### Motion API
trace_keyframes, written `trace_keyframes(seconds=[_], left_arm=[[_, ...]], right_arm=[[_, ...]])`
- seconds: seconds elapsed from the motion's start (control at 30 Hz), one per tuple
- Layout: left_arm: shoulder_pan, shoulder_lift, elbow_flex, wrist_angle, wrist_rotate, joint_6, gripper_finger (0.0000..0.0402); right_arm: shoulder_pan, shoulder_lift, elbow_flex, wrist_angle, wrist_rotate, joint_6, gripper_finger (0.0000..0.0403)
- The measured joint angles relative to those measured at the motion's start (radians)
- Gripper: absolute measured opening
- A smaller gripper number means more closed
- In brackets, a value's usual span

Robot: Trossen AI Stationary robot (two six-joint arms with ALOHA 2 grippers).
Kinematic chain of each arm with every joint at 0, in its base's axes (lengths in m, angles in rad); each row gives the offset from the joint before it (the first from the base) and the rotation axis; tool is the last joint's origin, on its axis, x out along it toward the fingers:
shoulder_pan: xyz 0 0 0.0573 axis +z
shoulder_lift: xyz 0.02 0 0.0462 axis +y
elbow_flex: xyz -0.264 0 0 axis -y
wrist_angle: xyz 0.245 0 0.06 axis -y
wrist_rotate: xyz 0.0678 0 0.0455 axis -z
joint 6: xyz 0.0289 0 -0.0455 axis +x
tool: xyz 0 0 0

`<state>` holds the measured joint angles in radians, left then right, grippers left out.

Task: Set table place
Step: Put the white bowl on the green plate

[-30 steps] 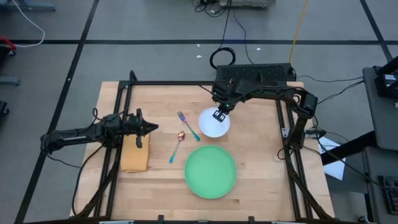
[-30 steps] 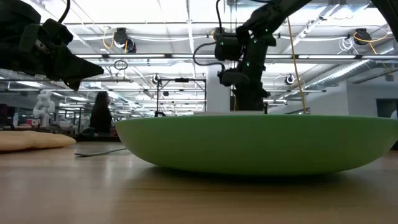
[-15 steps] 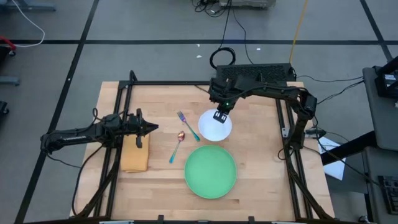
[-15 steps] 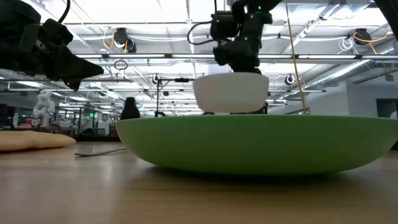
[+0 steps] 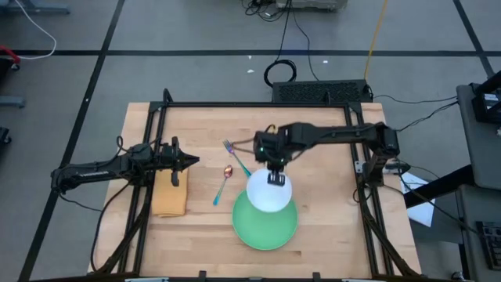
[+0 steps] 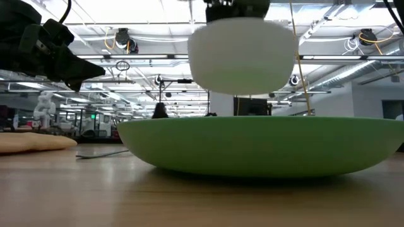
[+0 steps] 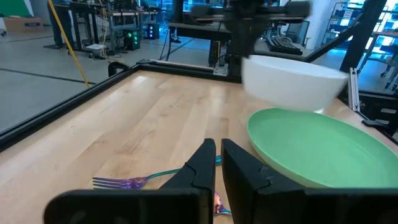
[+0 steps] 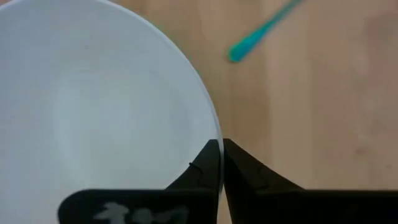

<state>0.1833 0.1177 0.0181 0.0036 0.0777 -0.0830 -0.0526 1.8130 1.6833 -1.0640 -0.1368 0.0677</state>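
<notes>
The white bowl (image 5: 269,193) hangs over the far part of the big green plate (image 5: 266,225), clear of it in the low view (image 6: 243,55). My right gripper (image 5: 275,171) is shut on the bowl's rim. The blue-handled fork (image 5: 235,155) and the blue-handled spoon (image 5: 224,182) lie on the table left of the plate. The tan folded cloth (image 5: 170,196) lies flat at the left. My left gripper (image 5: 192,161) is shut and empty, above the cloth's far end, pointing toward the table's right. My right gripper pinches the bowl's rim (image 8: 215,132) on its far side, one finger (image 8: 202,167) inside the bowl and the other outside. The fingers come from above, pointing down. The bowl is lifted clear, level with its opening up, above the plate's far edge (image 6: 252,120).
The table's black metal frame (image 5: 235,104) runs along its edges. A black box with cables (image 5: 319,91) stands at the far edge. Bare wood lies right of the plate (image 5: 329,204). People show far off in the room behind (image 6: 161,111).
My right gripper has lifted the white bowl off the table at the far middle and carried it up and toward the near edge, until it hangs over the plate's far part. The bowl has stayed level. The left arm has kept still.
</notes>
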Motion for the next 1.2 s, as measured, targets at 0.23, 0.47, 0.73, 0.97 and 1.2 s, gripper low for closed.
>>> trace_keyframes(seconds=[0.23, 0.47, 0.73, 0.97, 1.2], left_arm=[[0.0, 0.0, 0.0, 0.0, 0.0, 0.0, 0.0031], [0.0, 0.0, 0.0, 0.0, 0.0, 0.0, 0.0031], [0.0, 0.0, 0.0, 0.0, 0.0, 0.0, 0.0031], [0.0, 0.0, 0.0, 0.0, 0.0, 0.0, 0.0031], [0.0, 0.0, 0.0, 0.0, 0.0, -0.005, 0.0031]], right_arm=[[0.094, 0.0, -0.006, 0.069, 0.0, 0.003, 0.0], [0.147, 0.018, -0.007, 0.095, 0.002, 0.015, 0.0], [0.179, 0.105, -0.008, 0.096, 0.003, 0.055, 0.0], [0.179, 0.175, -0.009, 0.103, 0.005, 0.077, 0.0], [0.18, 0.183, -0.009, 0.138, 0.003, 0.076, 0.0]])
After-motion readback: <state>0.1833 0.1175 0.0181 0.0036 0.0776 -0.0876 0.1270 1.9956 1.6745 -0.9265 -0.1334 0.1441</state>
